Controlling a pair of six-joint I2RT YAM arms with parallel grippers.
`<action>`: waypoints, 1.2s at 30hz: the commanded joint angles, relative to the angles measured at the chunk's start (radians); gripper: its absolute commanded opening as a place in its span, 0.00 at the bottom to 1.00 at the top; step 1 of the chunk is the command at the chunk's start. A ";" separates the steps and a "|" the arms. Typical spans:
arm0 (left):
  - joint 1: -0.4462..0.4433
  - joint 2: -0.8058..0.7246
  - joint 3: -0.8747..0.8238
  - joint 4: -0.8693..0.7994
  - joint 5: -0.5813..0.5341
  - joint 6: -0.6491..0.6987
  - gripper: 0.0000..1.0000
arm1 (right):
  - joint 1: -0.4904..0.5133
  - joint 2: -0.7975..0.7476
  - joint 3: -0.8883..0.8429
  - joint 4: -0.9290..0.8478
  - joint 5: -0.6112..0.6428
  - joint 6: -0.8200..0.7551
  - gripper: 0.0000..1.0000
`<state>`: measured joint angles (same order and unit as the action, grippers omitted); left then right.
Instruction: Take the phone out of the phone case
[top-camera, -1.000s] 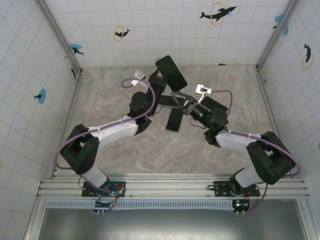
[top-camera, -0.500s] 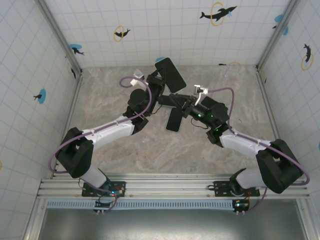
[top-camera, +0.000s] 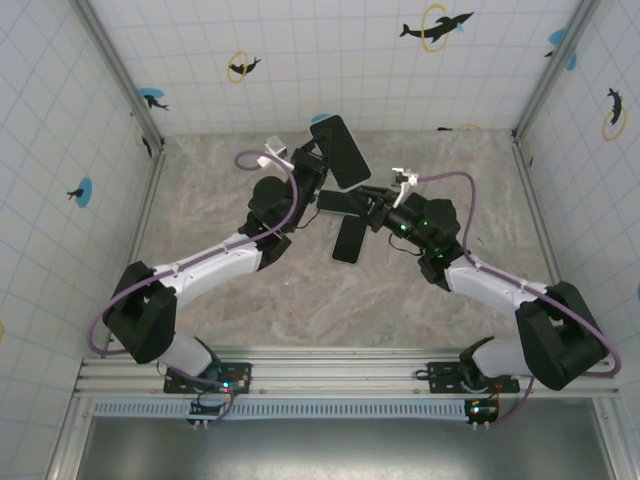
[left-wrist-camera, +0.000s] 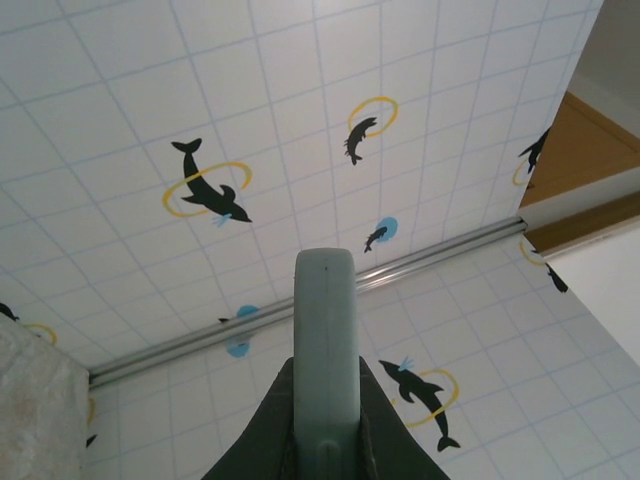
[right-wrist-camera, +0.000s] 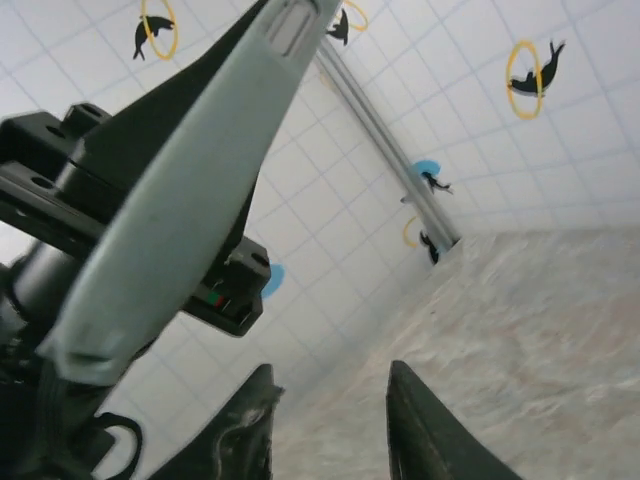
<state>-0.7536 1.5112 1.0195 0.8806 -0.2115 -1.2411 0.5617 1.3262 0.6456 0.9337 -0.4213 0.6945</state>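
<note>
Nearest you, both arms reach from their bases toward the middle of the table (top-camera: 300, 300). Past their elbows a dark flat slab (top-camera: 349, 240) lies on the marbled surface, lengthways near to far, with neither hand holding it; you cannot tell from these views whether it is a phone. A little farther and just to its right, your right hand (top-camera: 368, 196) is raised off the table and points left toward the other arm. On its wrist camera its fingers (right-wrist-camera: 245, 430) stand spread with nothing between them, close under the grey-blue edge of the phone case (right-wrist-camera: 180, 200). Farther again, your left hand (top-camera: 318, 163) holds that case in the air above the table, its fingers (left-wrist-camera: 275, 430) pressed onto the two faces so the rim stands edge-on between them. From overhead the case shows a dark, glossy face, tilted, with its long side running from far left to near right. Whether the phone sits inside it you cannot tell. Behind it stands the far tiled wall (top-camera: 330, 60) with its dolphin prints.
</note>
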 joint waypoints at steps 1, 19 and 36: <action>0.048 -0.048 -0.007 0.061 0.080 0.094 0.00 | -0.034 -0.061 0.008 -0.026 -0.095 -0.042 0.45; 0.229 -0.015 0.102 0.127 0.691 0.239 0.00 | -0.166 0.088 0.315 -0.273 -0.634 -0.215 0.61; 0.234 -0.017 0.073 0.172 0.709 0.224 0.00 | -0.130 0.186 0.382 -0.058 -0.700 -0.072 0.38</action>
<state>-0.5270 1.5074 1.0832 0.9665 0.4789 -1.0206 0.4217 1.5070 0.9848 0.7998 -1.0992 0.6033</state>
